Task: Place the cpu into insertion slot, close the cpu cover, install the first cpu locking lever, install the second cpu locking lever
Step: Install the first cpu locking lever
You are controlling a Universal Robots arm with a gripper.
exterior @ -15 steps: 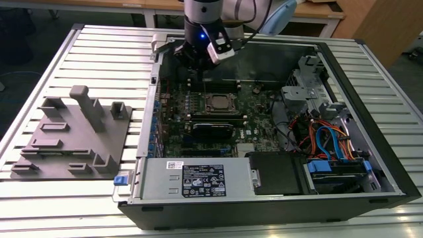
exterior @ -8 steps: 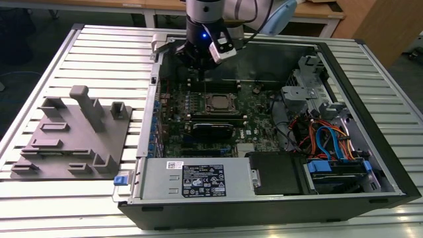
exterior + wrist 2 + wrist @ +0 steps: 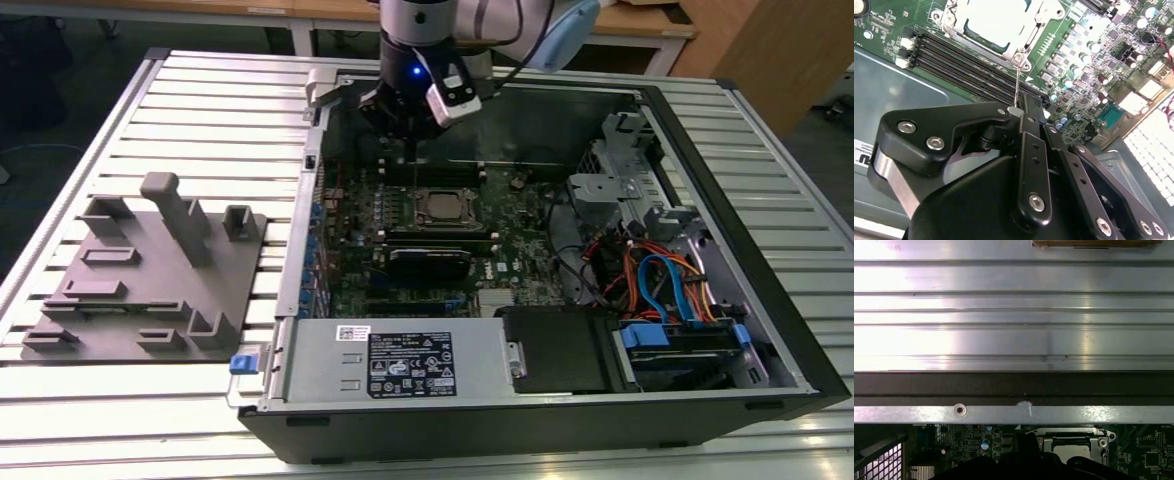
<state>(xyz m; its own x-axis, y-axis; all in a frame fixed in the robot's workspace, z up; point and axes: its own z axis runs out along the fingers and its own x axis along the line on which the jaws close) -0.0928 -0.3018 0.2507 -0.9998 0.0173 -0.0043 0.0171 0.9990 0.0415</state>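
The cpu [image 3: 439,207] lies flat in the insertion slot [image 3: 416,194] on the green board inside the open computer case. In the second wrist view the cpu [image 3: 991,22] shows its dull silver top, and the cpu cover [image 3: 1015,49] lies down around it as a silvery frame. A thin wire locking lever [image 3: 1016,82] rises from the socket's corner up to my gripper [image 3: 1018,108]. The black links converge there, shut on the lever's end. In the exterior view the gripper [image 3: 404,140] hangs just behind the socket. The first wrist view shows the cpu [image 3: 1070,442] in its frame.
Long black memory slots [image 3: 969,65] run beside the socket. A black module [image 3: 427,262] sits nearer the case front, with cables and drive cages [image 3: 654,270] at the exterior view's right. A grey fixture plate [image 3: 147,285] lies on the slatted table [image 3: 200,120].
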